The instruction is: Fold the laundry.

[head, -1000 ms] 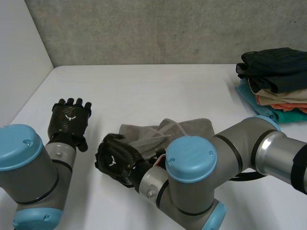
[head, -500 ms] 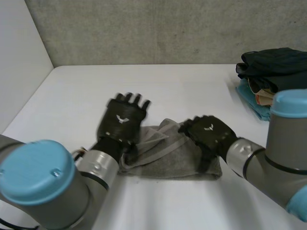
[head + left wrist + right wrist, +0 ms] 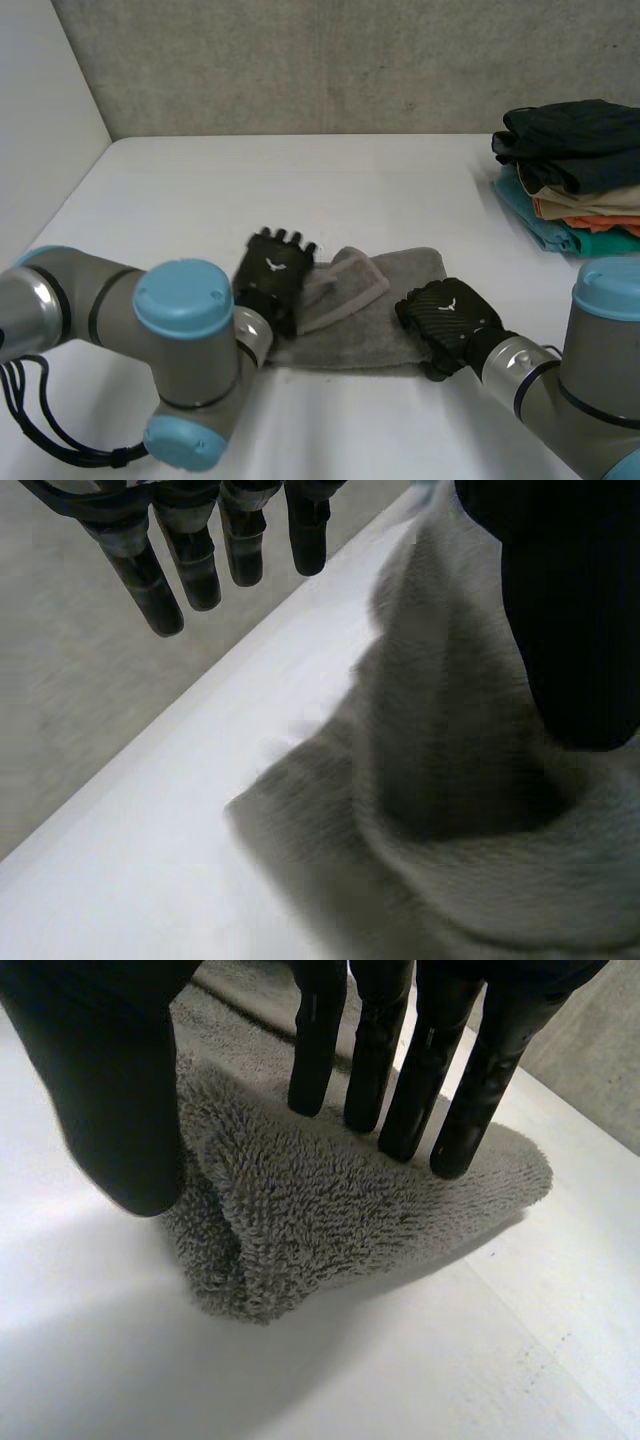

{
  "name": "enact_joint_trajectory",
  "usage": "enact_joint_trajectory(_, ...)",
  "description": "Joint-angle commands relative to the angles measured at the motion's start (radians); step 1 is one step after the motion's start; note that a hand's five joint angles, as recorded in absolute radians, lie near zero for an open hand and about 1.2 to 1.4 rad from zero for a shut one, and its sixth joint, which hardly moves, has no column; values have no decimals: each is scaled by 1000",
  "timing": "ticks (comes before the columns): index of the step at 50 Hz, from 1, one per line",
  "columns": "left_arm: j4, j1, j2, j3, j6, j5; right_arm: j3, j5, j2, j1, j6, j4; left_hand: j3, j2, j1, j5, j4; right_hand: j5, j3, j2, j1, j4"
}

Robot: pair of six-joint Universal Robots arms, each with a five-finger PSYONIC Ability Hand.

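Mid-fold, it seems: the right hand (image 3: 447,312) is open at the right end of the grey towel (image 3: 380,315) on the table (image 3: 200,190), the left hand (image 3: 272,285) (fingers (image 3: 200,575) straight) rests on its left end, and next the folded-over left part needs straightening.

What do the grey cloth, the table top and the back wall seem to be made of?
The grey towel looks like cotton terry: a matt pile of small loops shows up close. The table is smooth, white and faintly glossy, perhaps laminate or painted board. The wall looks like bare concrete: grey, mottled, with small pits.
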Motion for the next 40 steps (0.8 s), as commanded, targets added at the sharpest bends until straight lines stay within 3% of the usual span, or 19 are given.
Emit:
enact_joint_trajectory(1, 8, 79, -3, 22, 0, -159, 10, 10, 5, 5, -37, -30, 13, 23, 35, 2, 21, 185, 156, 156, 251, 163)
enact_joint_trajectory(6, -6, 85, -39, 40, 3, -288, 8, 14, 6, 8, -43, -30, 4, 14, 26, -7, 12, 183, 153, 154, 248, 160)
enact_joint_trajectory(21, -6, 3, 37, -19, -9, -242, 51, 79, 2, -1, -134, -77, -13, -4, 9, -25, -6, 188, 159, 159, 254, 166)
enact_joint_trajectory(22, -4, 3, 43, -24, -9, -242, 54, 80, 2, -4, -143, -79, -13, -4, 9, -25, -6, 212, 182, 183, 277, 189)
enact_joint_trajectory(23, -4, 3, 48, -29, -9, -242, 60, 85, 2, -9, -158, -82, -13, -4, 9, -25, -6, 476, 447, 447, 542, 454)
enact_joint_trajectory(25, -6, 4, 62, -39, -11, -244, 62, 90, 2, -18, -171, -88, -13, -4, 9, -25, -6, 769, 740, 741, 835, 747)
enact_joint_trajectory(28, -6, 9, 92, -64, -11, -244, 60, 91, 0, -30, -191, -88, -16, -7, 6, -28, -8, 772, 742, 743, 837, 749)
enact_joint_trajectory(34, -6, 30, 167, -124, -12, -241, 31, 139, -24, -39, -353, -64, -25, -16, -3, -36, -17, 772, 742, 743, 837, 749)
enact_joint_trajectory(40, -4, 64, 215, -158, -12, -230, -53, 176, -43, 7, -628, -65, -25, -16, -3, -36, -17, 772, 742, 743, 837, 749)
